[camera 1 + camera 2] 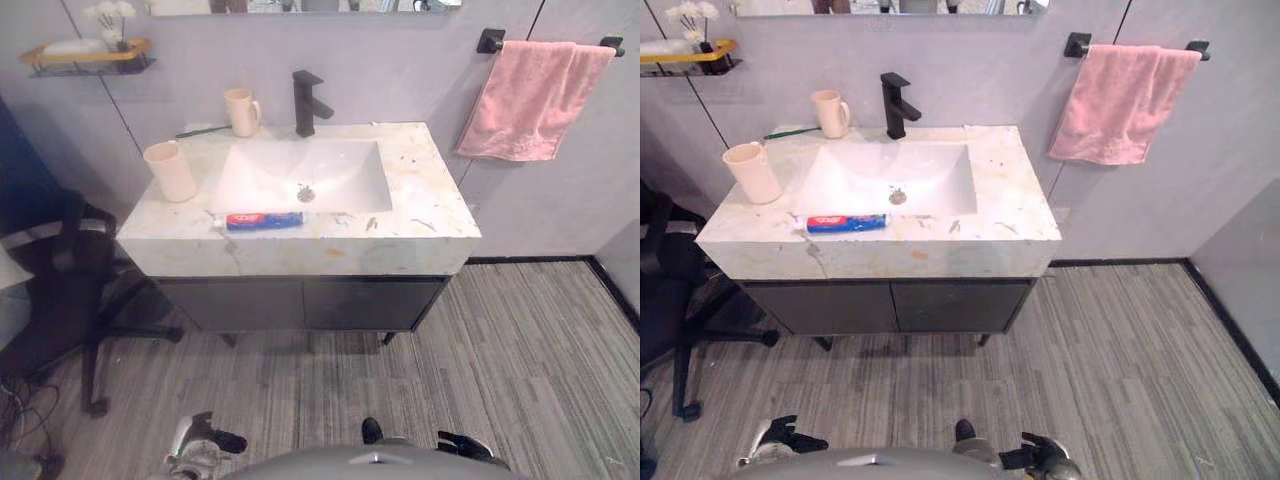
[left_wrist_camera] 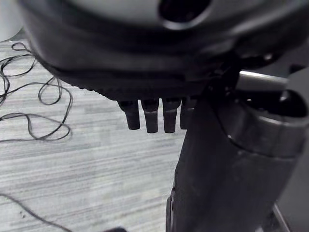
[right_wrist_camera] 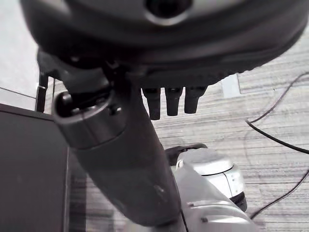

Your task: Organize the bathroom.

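A red and blue toothpaste tube (image 1: 264,220) lies on the front edge of the marble vanity top (image 1: 430,205), just before the white basin (image 1: 300,172). One cream mug (image 1: 171,171) stands at the basin's left. A second cream mug (image 1: 241,111) stands at the back beside the black faucet (image 1: 308,102), with a green toothbrush (image 1: 200,130) lying to its left. A pink towel (image 1: 533,98) hangs on a black bar on the back wall, right of the vanity. My left hand (image 1: 222,439) and right hand (image 1: 462,445) hang low, far from the vanity. Their fingers (image 2: 149,116) (image 3: 171,101) are straight and hold nothing.
A black office chair (image 1: 70,290) stands left of the vanity. A yellow wall shelf (image 1: 88,55) with white flowers is at the upper left. Dark cabinet doors (image 1: 300,303) sit under the counter. Grey plank floor (image 1: 520,360) stretches in front and to the right.
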Motion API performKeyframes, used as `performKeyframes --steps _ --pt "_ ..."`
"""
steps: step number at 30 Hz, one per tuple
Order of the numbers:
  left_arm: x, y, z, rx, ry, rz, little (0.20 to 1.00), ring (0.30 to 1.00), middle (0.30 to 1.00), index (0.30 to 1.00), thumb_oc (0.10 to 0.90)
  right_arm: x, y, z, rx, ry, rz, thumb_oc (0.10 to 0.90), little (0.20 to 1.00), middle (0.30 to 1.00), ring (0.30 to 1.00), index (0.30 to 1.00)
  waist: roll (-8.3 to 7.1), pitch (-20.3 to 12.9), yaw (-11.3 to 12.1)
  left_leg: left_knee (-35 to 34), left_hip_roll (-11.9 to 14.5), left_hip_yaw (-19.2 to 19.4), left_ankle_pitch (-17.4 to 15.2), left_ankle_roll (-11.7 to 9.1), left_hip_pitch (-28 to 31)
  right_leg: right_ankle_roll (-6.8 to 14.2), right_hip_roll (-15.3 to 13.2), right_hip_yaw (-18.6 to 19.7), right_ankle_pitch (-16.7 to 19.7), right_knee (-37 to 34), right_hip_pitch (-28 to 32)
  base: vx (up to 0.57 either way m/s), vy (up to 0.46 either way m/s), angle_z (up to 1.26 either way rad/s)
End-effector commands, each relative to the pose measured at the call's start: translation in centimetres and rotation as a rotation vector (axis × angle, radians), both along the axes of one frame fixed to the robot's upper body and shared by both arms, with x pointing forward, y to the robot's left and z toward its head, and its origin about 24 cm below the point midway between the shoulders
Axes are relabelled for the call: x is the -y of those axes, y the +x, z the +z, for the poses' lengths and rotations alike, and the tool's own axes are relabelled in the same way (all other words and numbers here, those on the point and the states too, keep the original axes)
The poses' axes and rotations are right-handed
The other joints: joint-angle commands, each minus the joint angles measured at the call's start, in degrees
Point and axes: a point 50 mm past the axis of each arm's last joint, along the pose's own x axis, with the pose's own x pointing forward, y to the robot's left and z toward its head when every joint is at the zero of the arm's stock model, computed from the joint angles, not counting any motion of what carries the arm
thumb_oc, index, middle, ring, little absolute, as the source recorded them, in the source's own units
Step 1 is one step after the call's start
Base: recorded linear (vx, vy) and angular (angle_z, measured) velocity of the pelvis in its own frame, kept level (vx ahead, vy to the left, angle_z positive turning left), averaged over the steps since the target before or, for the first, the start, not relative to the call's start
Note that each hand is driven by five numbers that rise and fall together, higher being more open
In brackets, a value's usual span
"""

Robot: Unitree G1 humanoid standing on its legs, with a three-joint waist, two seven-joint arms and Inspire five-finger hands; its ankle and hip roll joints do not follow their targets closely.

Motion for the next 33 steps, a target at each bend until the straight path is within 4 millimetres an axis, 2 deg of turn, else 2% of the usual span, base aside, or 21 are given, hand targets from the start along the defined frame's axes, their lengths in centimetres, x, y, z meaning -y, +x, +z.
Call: performKeyframes --steps 1,4,5,6,9,12,13,15,17,18,19,20,22,23,25,26,27,29,30,33 --pt "-3.4 4.4 2.8 0.279 0.143 0.065 0.900 0.900 0.900 0.900 0.800 0.2 2.8 0.6 0.053 -0.006 0.062 0.800 0.900 0.900 0.900 0.900 0.27 0.7 1.3 0.2 -0.3 0.3 -0.8 2.6 -2.6 1.8 -0.9 -6.3 -0.3 2.3 -1.2 -0.08 0.087 -0.59" --pt "-4.1 7.7 5.1 0.483 0.195 0.155 0.900 0.900 0.900 0.900 0.800 0.7 2.9 0.8 0.049 -0.013 0.025 0.800 0.900 0.900 0.900 0.900 0.77 0.4 2.1 0.2 -0.9 -0.8 -0.5 2.9 -3.6 1.6 -0.5 -4.7 0.7 0.1 -0.8 -0.06 0.055 -0.29" --pt "-4.2 8.0 5.4 0.509 0.202 0.174 0.900 0.900 0.900 0.900 0.800 0.8 2.9 0.8 0.052 -0.014 0.020 0.800 0.900 0.900 0.900 0.900 0.82 0.4 2.2 0.2 -0.9 -1.0 -0.5 3.0 -3.7 1.6 -0.3 -4.4 0.6 0.1 -0.8 -0.07 0.028 0.01" --pt "-4.9 9.9 7.5 0.656 0.254 0.226 0.900 0.900 0.900 0.900 0.800 0.8 3.2 0.8 0.058 -0.015 0.005 0.800 0.900 0.900 0.900 0.900 0.95 0.5 3.5 0.2 -1.1 -0.7 -0.4 3.1 -3.7 1.5 -0.8 -6.2 0.8 0.2 -0.5 -0.05 0.001 0.10" --pt "-5.1 11.8 10.3 0.835 0.320 0.235 0.900 0.900 0.900 0.900 0.800 0.5 3.0 0.7 0.049 -0.011 -0.008 0.800 0.900 0.900 0.900 0.900 0.79 0.5 4.9 0.2 -1.2 -0.7 -0.5 3.1 -3.9 1.5 -1.3 -7.8 1.0 -0.9 0.4 -0.04 -0.028 0.05" --pt "-5.6 14.0 15.8 1.115 0.398 0.180 0.900 0.900 0.900 0.900 0.800 0.4 2.5 0.6 0.050 -0.004 -0.063 0.800 0.900 0.900 0.900 0.900 0.33 0.0 6.5 0.2 -1.4 -2.2 -0.5 3.2 -4.1 1.3 -0.5 -7.4 0.6 -2.2 1.8 -0.01 -0.042 0.07" --pt "-5.6 14.1 16.4 1.136 0.425 0.171 0.900 0.900 0.900 0.900 0.800 0.4 2.4 0.6 0.049 -0.003 -0.067 0.800 0.900 0.900 0.900 0.900 0.29 0.0 6.6 0.2 -1.4 -2.3 -0.5 3.2 -4.0 1.3 -0.5 -7.4 0.6 -2.4 2.0 0.00 -0.035 0.05" --pt "-6.0 14.0 18.8 1.245 0.585 0.159 0.900 0.900 0.900 0.900 0.800 0.4 2.3 0.5 0.052 0.003 -0.079 0.800 0.900 0.900 0.900 0.900 0.06 -0.2 7.3 0.2 -1.2 -2.8 -0.4 3.0 -4.1 1.1 -0.3 -7.5 0.5 -3.0 2.7 -0.01 -0.032 0.13" --pt "-6.8 13.6 21.3 1.376 0.692 0.219 0.900 0.900 0.900 0.900 0.800 0.2 1.7 0.4 0.053 0.012 -0.109 0.800 0.900 0.900 0.900 0.900 -0.32 -0.5 7.9 0.2 -1.2 -3.1 -0.6 3.0 -4.0 1.0 -0.4 -8.0 0.2 -3.3 3.5 0.00 -0.037 0.06" --pt "-6.8 13.5 21.5 1.400 0.711 0.230 0.900 0.900 0.900 0.900 0.800 0.2 1.7 0.4 0.052 0.013 -0.112 0.800 0.900 0.900 0.900 0.900 -0.36 -0.6 7.9 0.2 -1.2 -3.2 -0.6 3.0 -4.0 1.0 -0.4 -8.0 0.1 -3.3 3.6 0.01 -0.039 -0.01" --pt "-7.0 13.5 22.6 1.455 0.758 0.239 0.900 0.900 0.900 0.900 0.800 0.1 1.4 0.3 0.049 0.014 -0.119 0.800 0.900 0.900 0.900 0.900 -0.49 -0.6 7.9 0.2 -1.2 -3.5 -0.8 3.0 -3.8 0.9 -0.3 -7.9 0.0 -3.2 3.7 0.02 -0.044 0.03" --pt "-7.1 13.6 24.4 1.535 0.813 0.231 0.900 0.900 0.900 0.900 0.800 -0.1 1.1 0.2 0.047 0.012 -0.123 0.800 0.900 0.900 0.900 0.900 -0.66 -0.8 7.9 0.2 -1.2 -3.7 -1.0 3.0 -3.6 0.9 -0.3 -7.9 -0.1 -3.1 3.9 0.02 -0.049 0.07" --pt "-7.1 13.8 26.7 1.630 0.853 0.179 0.900 0.900 0.900 0.900 0.800 -0.3 0.9 0.1 0.041 0.014 -0.116 0.800 0.900 0.900 0.900 0.900 -0.71 -0.9 7.9 0.2 -1.0 -3.7 -1.2 2.9 -3.3 1.0 -0.4 -8.0 -0.3 -3.1 4.1 0.01 -0.028 0.07" --pt "-7.0 13.8 27.0 1.649 0.856 0.163 0.900 0.900 0.900 0.900 0.800 -0.4 0.8 0.1 0.040 0.014 -0.114 0.800 0.900 0.900 0.900 0.900 -0.72 -1.0 7.8 0.2 -1.0 -3.7 -1.2 2.9 -3.3 1.0 -0.4 -8.0 -0.3 -3.1 4.1 0.01 -0.014 0.06" --pt "-6.7 14.0 29.1 1.714 0.871 0.081 0.900 0.900 0.900 0.900 0.800 -0.6 0.6 0.0 0.034 0.016 -0.104 0.800 0.900 0.900 0.900 0.900 -0.68 -1.1 7.7 0.2 -0.9 -3.5 -1.5 2.9 -3.0 1.0 -0.5 -7.9 -0.6 -3.1 4.2 0.00 -0.014 0.05" --pt "-6.2 14.4 30.7 1.732 0.852 -0.040 0.900 0.900 0.900 0.900 0.800 -0.6 0.5 0.0 0.034 0.018 -0.106 0.800 0.900 0.900 0.900 0.900 -0.57 -1.2 7.5 0.2 -0.8 -3.3 -1.6 2.9 -2.9 1.0 -0.5 -7.7 -0.8 -3.1 4.3 0.00 0.000 0.00" --pt "-6.0 14.8 31.5 1.716 0.832 -0.102 0.900 0.900 0.900 0.900 0.800 -0.6 0.6 0.0 0.034 0.015 -0.104 0.800 0.900 0.900 0.900 0.900 -0.46 -1.3 7.5 0.2 -0.7 -3.2 -1.7 2.9 -2.8 1.0 -0.5 -7.6 -0.9 -3.1 4.4 0.00 0.000 0.00" --pt "-5.1 16.0 33.3 1.663 0.782 -0.288 0.900 0.900 0.900 0.900 0.800 -0.2 0.6 0.0 0.029 0.006 -0.096 0.800 0.900 0.900 0.900 0.900 -0.01 -1.5 7.1 0.2 -0.6 -2.9 -1.8 2.9 -2.7 1.2 -0.5 -7.5 -1.0 -3.1 4.6 0.00 0.000 0.00" --pt "-4.5 17.4 34.6 1.572 0.742 -0.424 0.900 0.900 0.900 0.900 0.800 0.2 0.7 0.2 0.026 -0.004 -0.088 0.800 0.900 0.900 0.900 0.900 0.49 -1.6 6.5 0.2 -0.4 -2.3 -1.8 2.8 -2.5 1.5 -0.6 -7.2 -1.1 -3.0 4.7 -0.02 0.006 0.03" --pt "-3.5 19.3 36.1 1.424 0.638 -0.620 0.900 0.900 0.900 0.900 0.800 0.8 1.2 0.4 0.025 -0.021 -0.065 0.800 0.900 0.900 0.900 0.900 1.47 -1.8 5.4 0.2 -0.2 -1.5 -1.8 2.7 -2.4 1.7 -0.5 -6.7 -1.3 -3.0 4.9 -0.01 0.004 -0.03"
